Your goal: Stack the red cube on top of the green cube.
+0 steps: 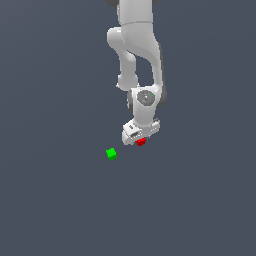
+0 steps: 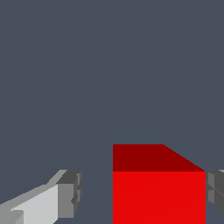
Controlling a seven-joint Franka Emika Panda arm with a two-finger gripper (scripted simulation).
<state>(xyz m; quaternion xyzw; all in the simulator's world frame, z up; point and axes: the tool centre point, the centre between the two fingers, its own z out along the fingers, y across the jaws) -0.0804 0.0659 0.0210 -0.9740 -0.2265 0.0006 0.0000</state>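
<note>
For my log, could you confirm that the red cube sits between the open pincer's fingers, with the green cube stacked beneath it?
Not quite: the exterior view shows the green cube apart from the red cube, toward that view's left, not beneath it. The rest holds: red sits between the open pincer's fingers.

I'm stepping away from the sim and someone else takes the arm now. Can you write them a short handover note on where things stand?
Gripper: open, down around the red cube. One finger sits at the cube's side; the other finger stands clear of it with a gap.
Red cube: between the fingers, not yet clamped or lifted as far as the views show.
Green cube: alone on the floor, toward the exterior view's left of the gripper, nothing on it.
Done: approach to the red cube.
Left: close, lift, carry over the green cube, set down, release.
</note>
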